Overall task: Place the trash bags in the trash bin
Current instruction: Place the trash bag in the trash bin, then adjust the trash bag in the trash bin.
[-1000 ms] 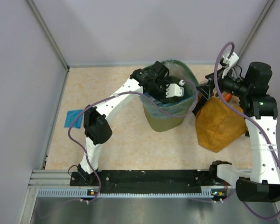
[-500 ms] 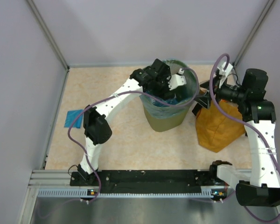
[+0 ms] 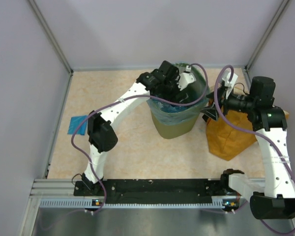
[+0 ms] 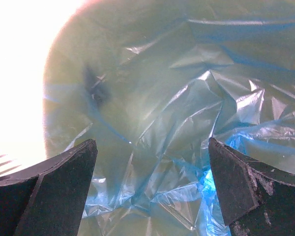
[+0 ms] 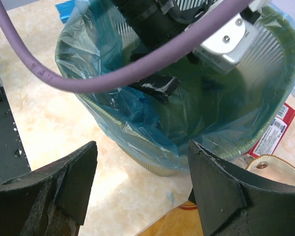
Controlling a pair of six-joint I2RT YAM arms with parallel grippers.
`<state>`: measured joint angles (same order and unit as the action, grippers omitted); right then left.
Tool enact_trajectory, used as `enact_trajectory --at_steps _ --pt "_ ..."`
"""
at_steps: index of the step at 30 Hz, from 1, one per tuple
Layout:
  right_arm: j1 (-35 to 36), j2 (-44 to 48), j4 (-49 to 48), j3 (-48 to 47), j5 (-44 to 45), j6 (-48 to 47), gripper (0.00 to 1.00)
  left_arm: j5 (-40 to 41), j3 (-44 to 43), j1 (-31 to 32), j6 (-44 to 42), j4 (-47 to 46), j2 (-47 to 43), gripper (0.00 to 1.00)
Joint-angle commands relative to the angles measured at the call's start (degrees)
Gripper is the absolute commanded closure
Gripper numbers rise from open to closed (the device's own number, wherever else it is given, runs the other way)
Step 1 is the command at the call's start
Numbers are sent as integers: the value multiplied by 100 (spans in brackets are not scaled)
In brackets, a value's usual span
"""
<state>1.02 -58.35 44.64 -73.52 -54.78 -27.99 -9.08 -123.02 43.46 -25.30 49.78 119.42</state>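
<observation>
The olive-green trash bin [image 3: 174, 129] stands mid-table, with a crinkly light-blue trash bag [image 3: 166, 109] lining it and draped over its rim. My left gripper [image 3: 181, 91] reaches down into the bin's mouth. It is open, and only the bag's film [image 4: 187, 123] lies beyond its fingers [image 4: 64, 187]. My right gripper [image 3: 211, 111] hovers open just outside the bin's right rim [image 5: 137, 147], holding nothing. A small flat folded trash bag [image 3: 77, 124] lies on the table at the far left.
A mustard-orange sack [image 3: 233, 130] sits right of the bin, under my right arm. A flat red box [image 5: 274, 129] lies between the bin and the sack. Grey walls close the back and both sides.
My left wrist has shifted toward the bin's far rim. My right arm has swung left and nearer, bringing its gripper closer to the bin's right side. Both grippers stayed open.
</observation>
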Motion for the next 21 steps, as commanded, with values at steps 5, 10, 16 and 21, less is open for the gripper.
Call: enact_trajectory --at_steps 5,10,16,21 --pt "74 201 -43 -57 126 -145 27 -567 -222 -48 44 -242 -735 2" --pt "74 227 -43 -40 284 -172 27 -937 -143 -48 -492 575 -973 2" --pt "74 227 -61 -75 424 -242 27 -946 -11 -48 -915 1226 -727 3" --pt "74 271 -61 -154 644 -251 27 -894 -187 -31 -1091 1579 -244 3"
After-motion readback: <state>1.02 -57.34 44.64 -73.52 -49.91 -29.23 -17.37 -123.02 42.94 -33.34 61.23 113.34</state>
